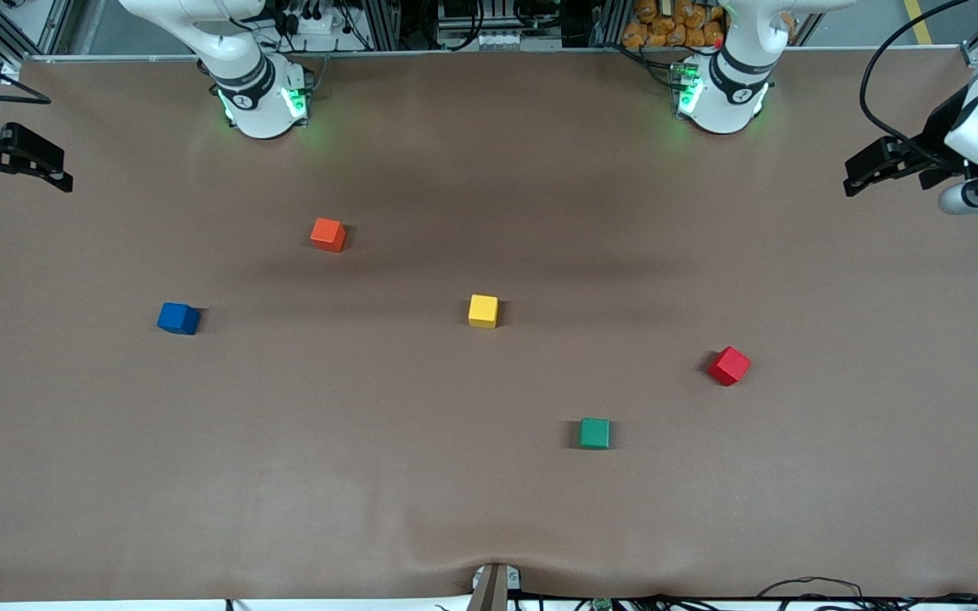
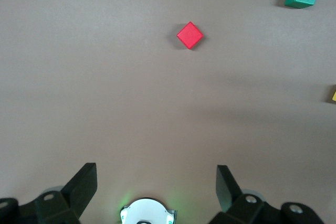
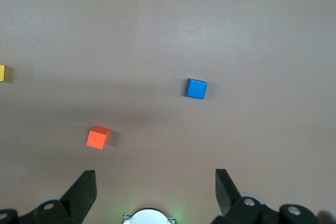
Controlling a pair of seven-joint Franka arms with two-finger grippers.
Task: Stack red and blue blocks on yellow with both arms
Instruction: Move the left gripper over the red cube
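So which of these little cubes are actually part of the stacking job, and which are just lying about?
Part of the job: red block, blue block, yellow block.
Just lying about: orange-red cube, green cube.

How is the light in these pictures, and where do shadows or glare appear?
Front view: even light; a broad soft dark band crosses the table near the yellow cube; green glow at both arm bases. Left wrist view: the red cube is sharp, with a small shadow. Right wrist view: the blue cube likewise; no glare.
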